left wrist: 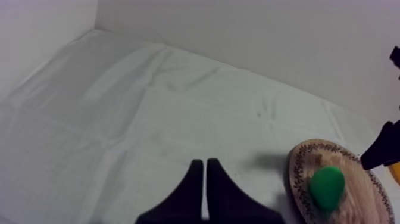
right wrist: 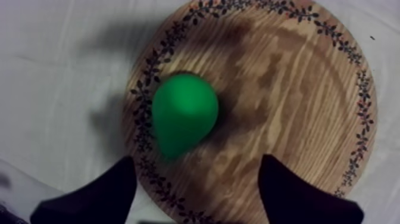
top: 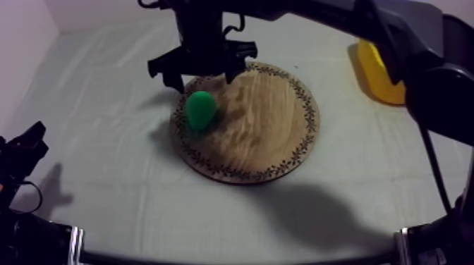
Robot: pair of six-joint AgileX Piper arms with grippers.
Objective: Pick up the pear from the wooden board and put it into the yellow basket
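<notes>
The yellow basket (top: 377,74) is half hidden behind the right arm (top: 416,35), so only part of it shows. There is one pear (top: 200,110). It is green and lies near the left rim of the one round wooden board (top: 275,120). The right gripper (top: 204,76) hangs over the pear with its two fingers wide apart, holding nothing. The left gripper (left wrist: 205,164) has its fingers pressed together, empty.

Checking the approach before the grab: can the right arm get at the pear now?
Probably yes: the right claw hangs open just over the pear on the wooden board, with nothing between them.
</notes>
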